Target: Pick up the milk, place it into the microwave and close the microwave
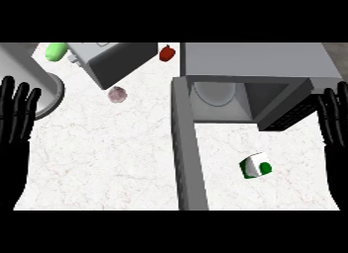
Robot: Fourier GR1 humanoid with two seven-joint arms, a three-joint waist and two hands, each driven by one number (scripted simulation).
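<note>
White-and-green milk (256, 165) lies on the counter (111, 148) at five o'clock, untouched. My left hand (9, 118) and right hand (342, 123) rest open, empty. I judge pickup comes next; the microwave (250, 74) stands open.

Glossy black left hand (10, 116) shows slim, segmented fingers; matching black right hand (341, 121) looks identical; both merge into dark wrists below.

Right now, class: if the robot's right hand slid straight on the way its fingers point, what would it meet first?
The right hand points toward the view's top, past the open microwave. Its way looks free along the counter; it might graze the microwave's right side, but depth is unclear. The milk lies off that line.
</note>
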